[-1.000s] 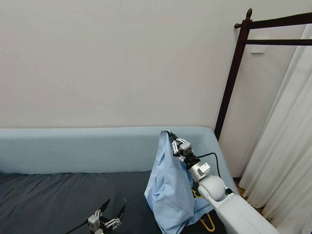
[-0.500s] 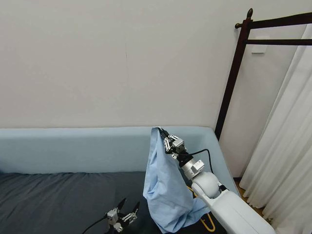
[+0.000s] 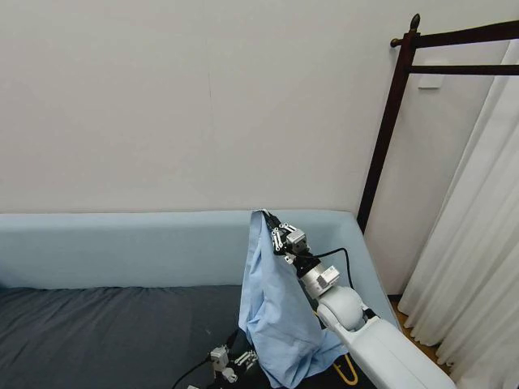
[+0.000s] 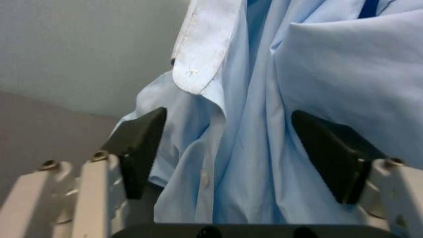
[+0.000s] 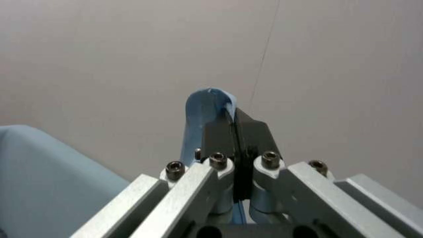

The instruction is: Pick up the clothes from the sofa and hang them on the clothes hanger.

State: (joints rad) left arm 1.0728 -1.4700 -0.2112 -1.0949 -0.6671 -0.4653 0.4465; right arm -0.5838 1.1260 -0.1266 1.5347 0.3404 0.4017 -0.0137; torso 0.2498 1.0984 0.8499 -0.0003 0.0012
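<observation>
While the right gripper (image 3: 271,221) pinches the shirt (image 3: 280,316) aloft, the left gripper (image 3: 233,361), fingers (image 4: 142,144) spread, sits at the shirt's seven o'clock.

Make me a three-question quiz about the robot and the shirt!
1. Where is the wooden rack? A. right of the sofa B. left of the sofa C. on the sofa
2. What colour is the shirt? A. red B. light blue C. green
3. What is the right gripper doing? A. hanging open B. pinching the shirt C. holding a cup
Answers: 1 A, it stands at the sofa's right end. 2 B, pale blue cloth. 3 B, it is shut on the shirt's top; the left gripper is open lower down.
</observation>
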